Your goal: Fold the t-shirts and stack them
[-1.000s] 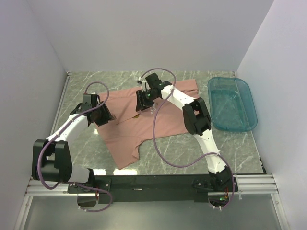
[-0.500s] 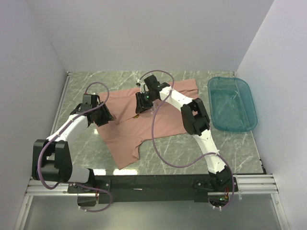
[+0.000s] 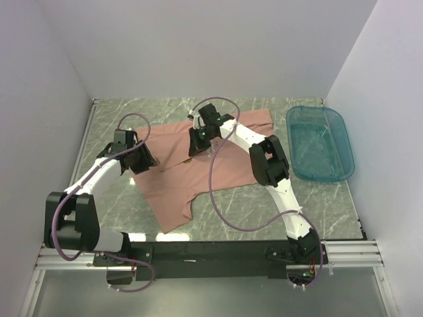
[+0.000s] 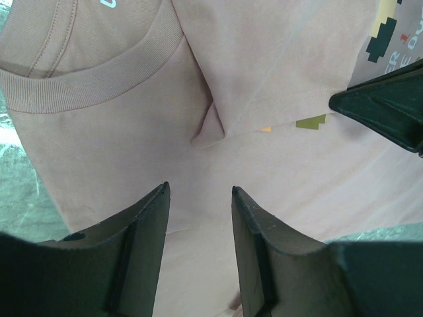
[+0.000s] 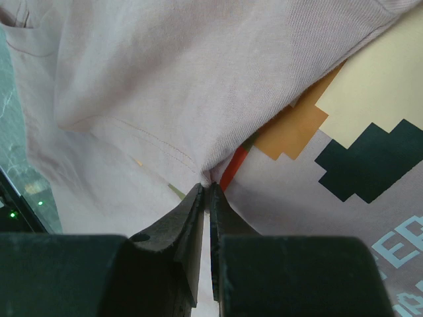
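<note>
The dusty-pink t-shirt [image 3: 175,191] lies spread on the marble table, with part of it folded over its pixel-figure print [image 5: 360,155]. My right gripper [image 3: 198,146] is down on the shirt's middle. In the right wrist view this gripper [image 5: 209,188] is shut on a pinched fold of the hem, just beside the print. My left gripper [image 3: 142,158] sits at the shirt's left side near the ribbed collar [image 4: 99,82]. In the left wrist view the left gripper [image 4: 198,191] stands open with only flat pink fabric [image 4: 132,145] beneath it.
A translucent teal plastic tub [image 3: 320,152] stands on the table to the right of the shirt. White walls close in the table on the left, back and right. Purple cables loop over both arms.
My right gripper's jaws have closed onto a fold of the shirt, shifting slightly. The left arm and its gripper have not moved.
</note>
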You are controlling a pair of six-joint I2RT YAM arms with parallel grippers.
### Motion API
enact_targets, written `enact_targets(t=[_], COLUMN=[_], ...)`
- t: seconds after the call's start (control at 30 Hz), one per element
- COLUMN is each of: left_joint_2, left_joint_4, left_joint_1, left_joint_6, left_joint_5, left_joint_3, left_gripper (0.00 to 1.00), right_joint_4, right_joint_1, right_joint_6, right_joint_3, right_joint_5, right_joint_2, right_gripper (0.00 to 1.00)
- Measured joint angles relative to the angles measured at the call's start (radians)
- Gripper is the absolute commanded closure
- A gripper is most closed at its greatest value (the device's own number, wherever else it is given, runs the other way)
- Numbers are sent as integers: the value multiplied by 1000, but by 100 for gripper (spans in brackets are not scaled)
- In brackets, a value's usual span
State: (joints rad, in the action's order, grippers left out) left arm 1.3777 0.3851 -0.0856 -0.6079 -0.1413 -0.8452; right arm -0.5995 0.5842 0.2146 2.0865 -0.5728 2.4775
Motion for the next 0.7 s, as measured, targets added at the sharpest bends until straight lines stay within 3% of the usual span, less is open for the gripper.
enact_targets(t=[0.7], left_joint_2=[166], left_joint_4=[-32], left_joint_1=[0], left_joint_6=[33], left_joint_5=[-99], left_joint_3=[-31], left_gripper=[58], right_joint_4=[0], right_joint_1=[-28], right_joint_6=[1], right_joint_3=[-18], right_joint_5=[-28], right_joint_2=[-42], right_gripper=[87])
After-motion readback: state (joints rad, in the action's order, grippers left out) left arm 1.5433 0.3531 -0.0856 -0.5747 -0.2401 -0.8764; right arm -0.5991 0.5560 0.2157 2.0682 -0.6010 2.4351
